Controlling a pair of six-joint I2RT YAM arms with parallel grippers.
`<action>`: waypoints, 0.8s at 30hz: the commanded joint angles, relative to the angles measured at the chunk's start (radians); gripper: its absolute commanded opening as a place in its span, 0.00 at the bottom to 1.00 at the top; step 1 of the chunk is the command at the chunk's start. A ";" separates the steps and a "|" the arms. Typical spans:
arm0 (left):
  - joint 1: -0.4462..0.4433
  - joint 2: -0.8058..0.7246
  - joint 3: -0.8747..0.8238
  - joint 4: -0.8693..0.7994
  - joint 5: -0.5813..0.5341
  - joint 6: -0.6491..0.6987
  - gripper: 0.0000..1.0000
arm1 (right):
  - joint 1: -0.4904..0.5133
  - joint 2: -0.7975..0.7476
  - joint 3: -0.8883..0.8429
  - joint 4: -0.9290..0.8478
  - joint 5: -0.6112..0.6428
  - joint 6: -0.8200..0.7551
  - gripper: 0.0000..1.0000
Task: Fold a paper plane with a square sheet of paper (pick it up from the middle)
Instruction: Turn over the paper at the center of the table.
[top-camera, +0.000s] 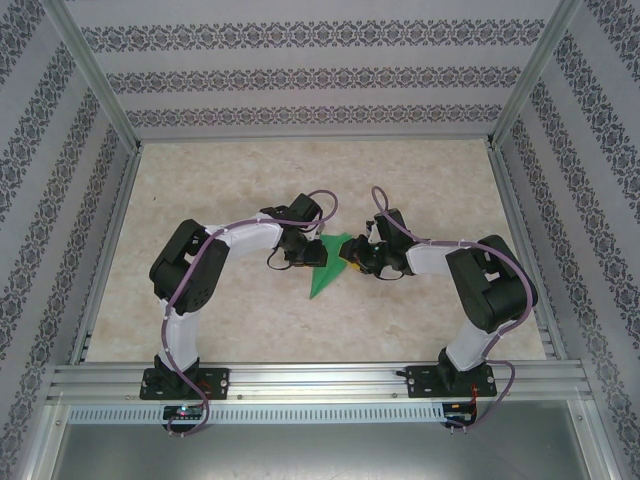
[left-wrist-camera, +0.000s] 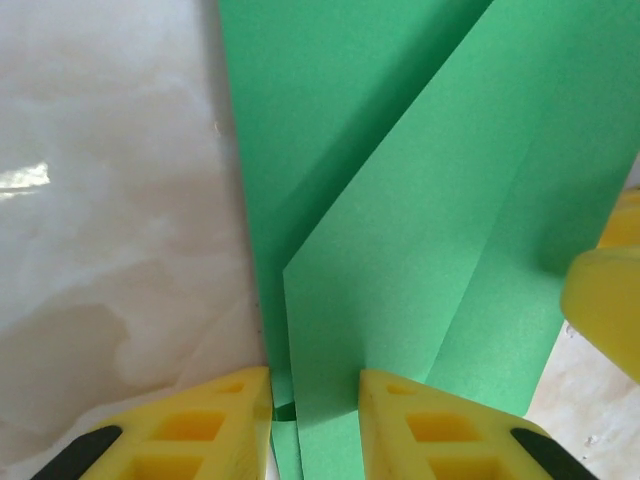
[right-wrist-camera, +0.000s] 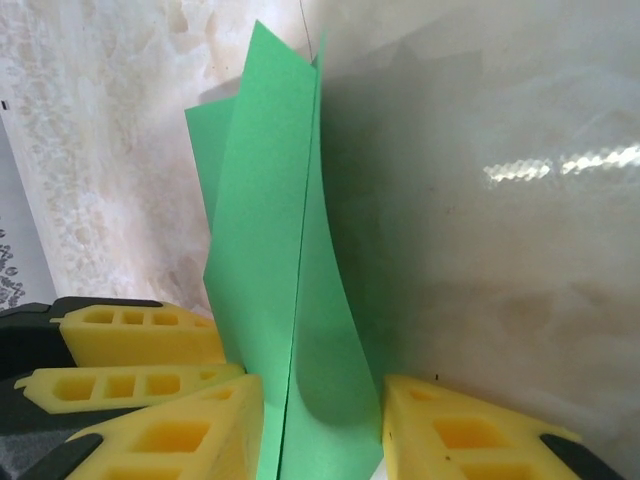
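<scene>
The green paper plane (top-camera: 328, 265) lies mid-table as a narrow folded dart, its point toward the near edge. My left gripper (top-camera: 303, 251) is at its left side. In the left wrist view the left gripper (left-wrist-camera: 315, 425) has its yellow fingers (left-wrist-camera: 210, 430) a short gap apart, with folded layers of the paper plane (left-wrist-camera: 420, 220) running between them. My right gripper (top-camera: 358, 256) is at the plane's right side. In the right wrist view the right gripper (right-wrist-camera: 322, 430) stands open around a raised, curling flap of the paper plane (right-wrist-camera: 270, 250).
The marble-patterned table (top-camera: 300, 180) is walled by an aluminium frame (top-camera: 100, 250) and patterned panels. The left gripper's fingers (right-wrist-camera: 140, 335) show close beside the right gripper. The two grippers face each other a few centimetres apart.
</scene>
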 joint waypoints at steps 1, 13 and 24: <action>-0.015 -0.022 -0.007 -0.031 0.038 -0.018 0.30 | -0.005 -0.006 0.008 0.055 -0.023 0.011 0.37; -0.015 -0.044 -0.021 -0.016 0.036 -0.035 0.30 | -0.028 0.050 0.074 0.063 -0.069 -0.037 0.41; -0.015 -0.044 -0.027 -0.014 0.021 -0.036 0.30 | -0.015 0.120 0.105 0.083 -0.091 -0.030 0.40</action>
